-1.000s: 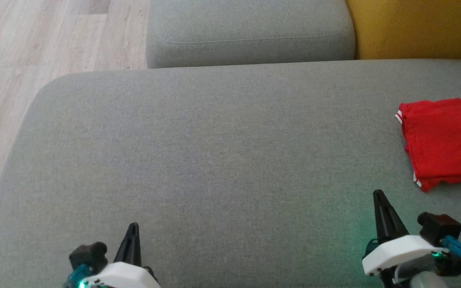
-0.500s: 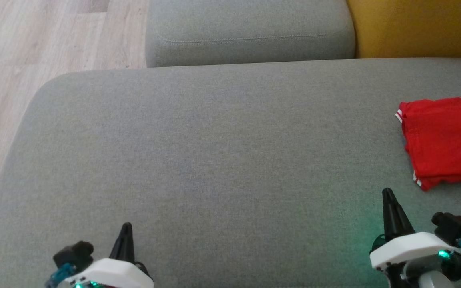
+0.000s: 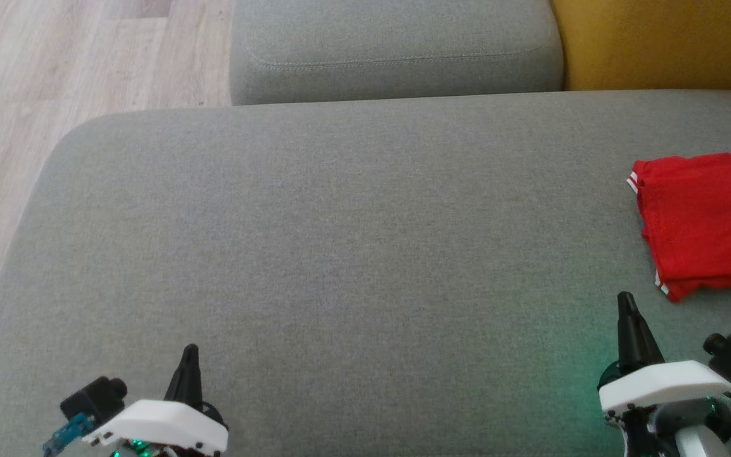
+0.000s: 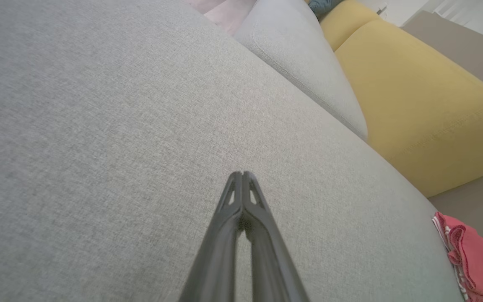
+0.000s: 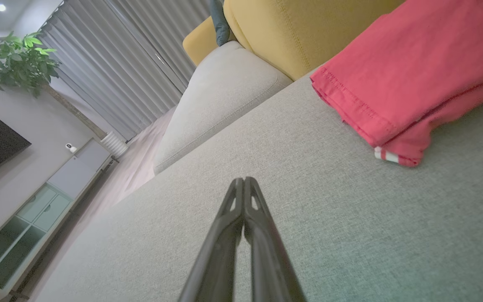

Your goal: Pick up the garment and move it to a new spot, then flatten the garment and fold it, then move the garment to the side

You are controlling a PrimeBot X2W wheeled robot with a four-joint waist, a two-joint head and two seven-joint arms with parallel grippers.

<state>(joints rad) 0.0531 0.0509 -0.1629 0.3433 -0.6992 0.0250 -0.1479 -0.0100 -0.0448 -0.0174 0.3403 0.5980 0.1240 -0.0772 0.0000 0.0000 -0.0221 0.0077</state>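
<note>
From my remote station: the red garment [image 3: 705,222], folded into a flat stack with white-striped trim at its edge, lies at the far right of the grey sofa seat [image 3: 340,241], cut off by the right edge of the head view. The left tool [image 3: 189,350] sits low at the near left of the seat, its two dark fingers pressed together and holding nothing. The right tool [image 3: 624,298] is also closed and empty, its tip near the garment's closest corner but apart from it.

Nothing lies on the broad grey fabric between the two tools, or between the right tool and the garment. Behind the seat stand a second grey cushion [image 3: 391,44] and, to its right, a yellow cushion [image 3: 657,44]. Pale wooden floor [image 3: 54,76] shows to the left. The right wrist view takes in grey curtains [image 5: 132,54], a leafy plant [image 5: 23,63] and a low pale cabinet [image 5: 36,209].

Compared with a second ago, both tools have drifted outward in the head view, the left one leftward and the right one rightward and slightly toward the garment. Both have stayed shut. The garment has not moved.
</note>
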